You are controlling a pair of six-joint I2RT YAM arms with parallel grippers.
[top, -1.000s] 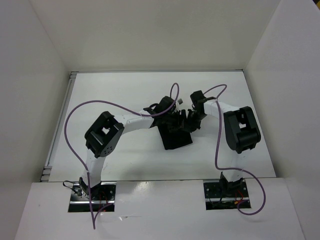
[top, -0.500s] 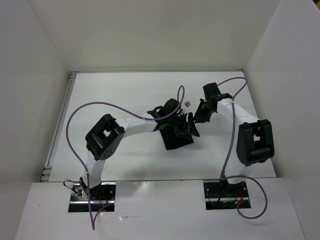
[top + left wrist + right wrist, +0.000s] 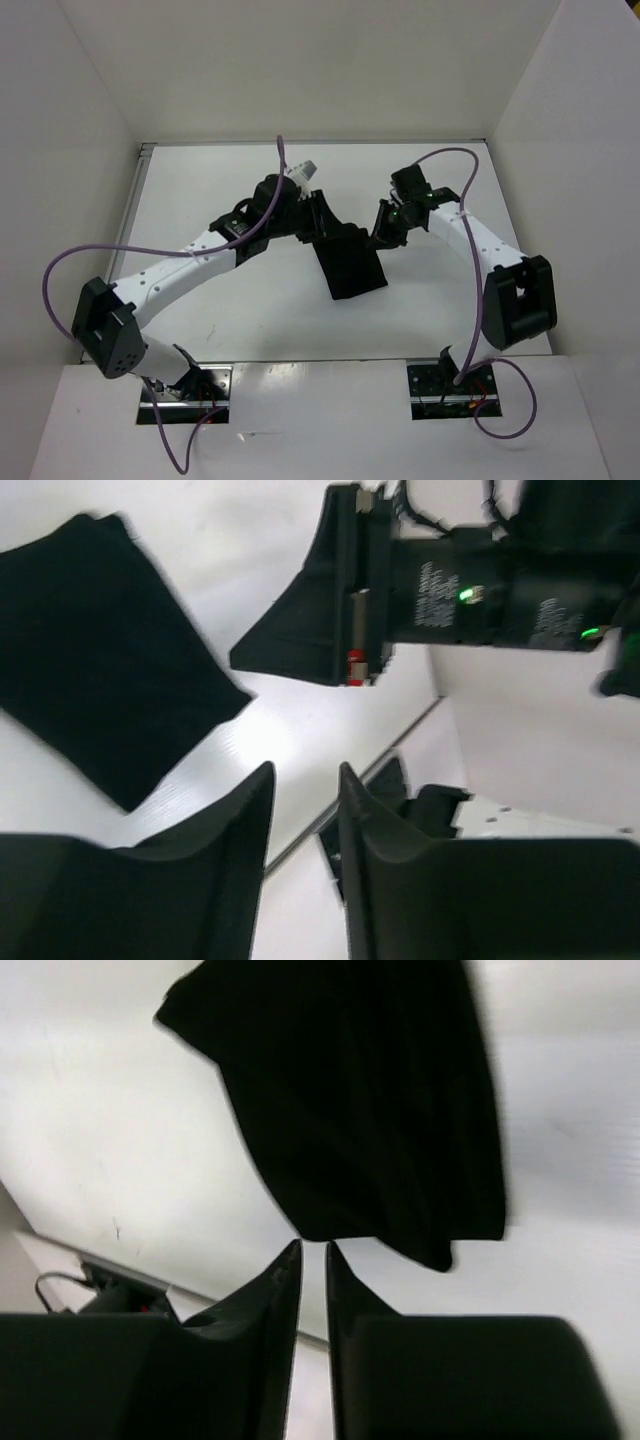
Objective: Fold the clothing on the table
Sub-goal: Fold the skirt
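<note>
The clothing [image 3: 350,268] lies flat in the middle of the worktop [image 3: 230,310]. It is a compact dark oblong, its long side running near to far and a little askew. The left fingers [image 3: 320,216] hang just off its far left corner and the right fingers [image 3: 385,230] just off its far right corner. Neither pair touches the fabric. Each pair stands slightly apart with pale surface showing through the slit, so nothing is gripped.

The placing makes sense to me. One pair at each far corner is where you would stand to pinch both corners and carry the far edge over towards the near one. The edges look tidy, which suggests at least one fold is already in. The black fabric swallows its own creases, though, so I cannot say how many layers lie there. I would judge the job part done, and the next pinch needs both pairs lower and spread wider.
</note>
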